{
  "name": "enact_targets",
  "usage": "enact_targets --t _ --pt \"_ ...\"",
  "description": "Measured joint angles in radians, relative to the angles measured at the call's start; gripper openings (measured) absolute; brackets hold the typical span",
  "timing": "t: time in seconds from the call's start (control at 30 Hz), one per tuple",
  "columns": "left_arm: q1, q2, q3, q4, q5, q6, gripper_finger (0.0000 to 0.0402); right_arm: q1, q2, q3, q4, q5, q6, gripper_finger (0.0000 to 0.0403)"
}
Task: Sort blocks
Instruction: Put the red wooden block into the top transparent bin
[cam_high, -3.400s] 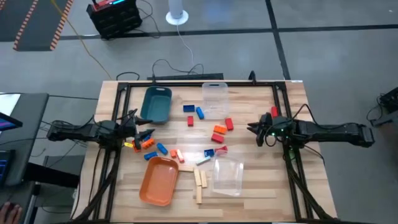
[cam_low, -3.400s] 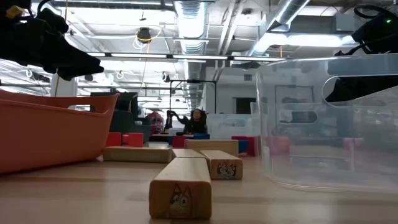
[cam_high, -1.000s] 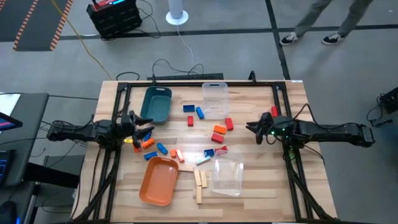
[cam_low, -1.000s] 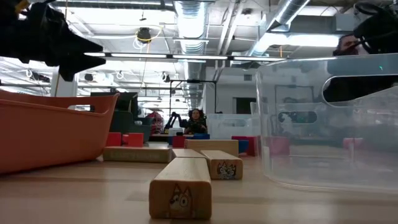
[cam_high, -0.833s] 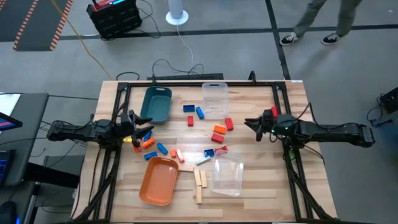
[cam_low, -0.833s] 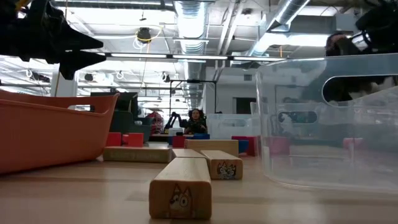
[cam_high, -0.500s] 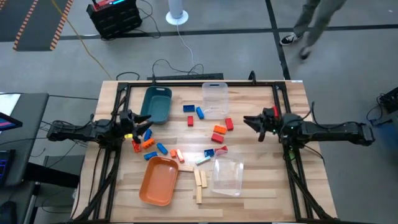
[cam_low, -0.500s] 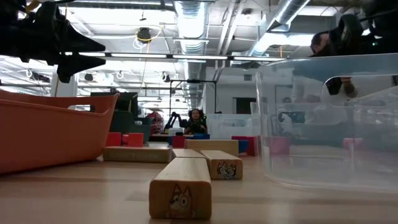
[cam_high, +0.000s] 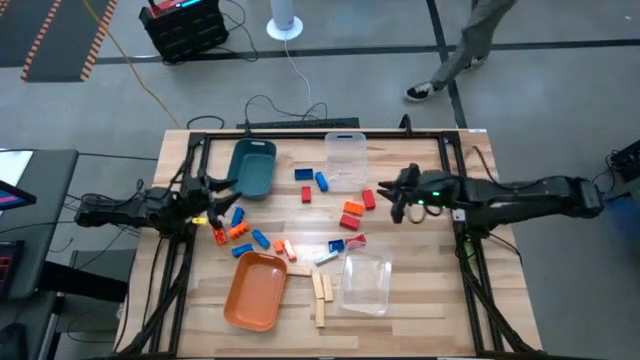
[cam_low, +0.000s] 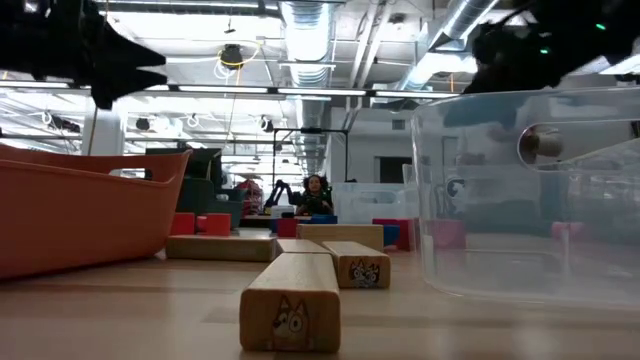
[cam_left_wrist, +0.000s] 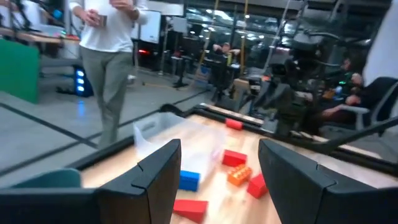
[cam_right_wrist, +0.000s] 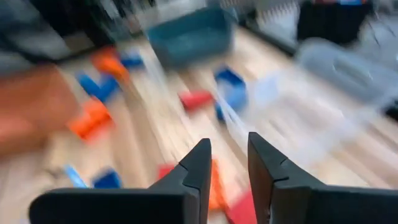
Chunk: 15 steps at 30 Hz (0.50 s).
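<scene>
Blocks (cam_high: 320, 215), red, orange, blue and plain wood, lie scattered over the middle of the surface (cam_high: 420, 290), none of them yet in a tray or bin. My right end effector (cam_high: 392, 197) hangs above the surface with its fingers parted by a narrow gap and nothing between them. Just ahead of its tips lies a red block (cam_high: 368, 199), and a little further on, toward the near side, an orange block (cam_high: 352, 209) with another red block (cam_high: 349, 221) touching it. The right arm is plainly the nearer one to this group.

The red block ahead looks short, its long axis running roughly front to back across my line of reach, though the overhead view is too coarse to be sure. If that holds, my fingers would close across its narrow width only after about a quarter turn of the wrist.

My left end effector (cam_high: 222, 192) hovers at the left side of the scatter, fingers spread wide and empty, beside the teal tray (cam_high: 251, 167). Its nearest pieces are an orange block (cam_high: 238, 230) and a blue block (cam_high: 260, 239), both slanted. The wood blocks (cam_high: 321, 289) lie well apart from both end effectors, some with long axes pointing front to back.
</scene>
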Motion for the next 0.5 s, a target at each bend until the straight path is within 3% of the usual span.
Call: enact_targets --t 0.2,0.5 --pt "0.0 0.093 0.084 -0.101 -0.042 -0.016 0.021 -0.003 0.219 0.188 -0.284 0.03 0.011 0.0145" --pt "0.043 0.352 0.207 -0.141 -0.049 -0.098 0.021 -0.008 0.333 0.206 -0.366 0.01 0.12 0.0253"
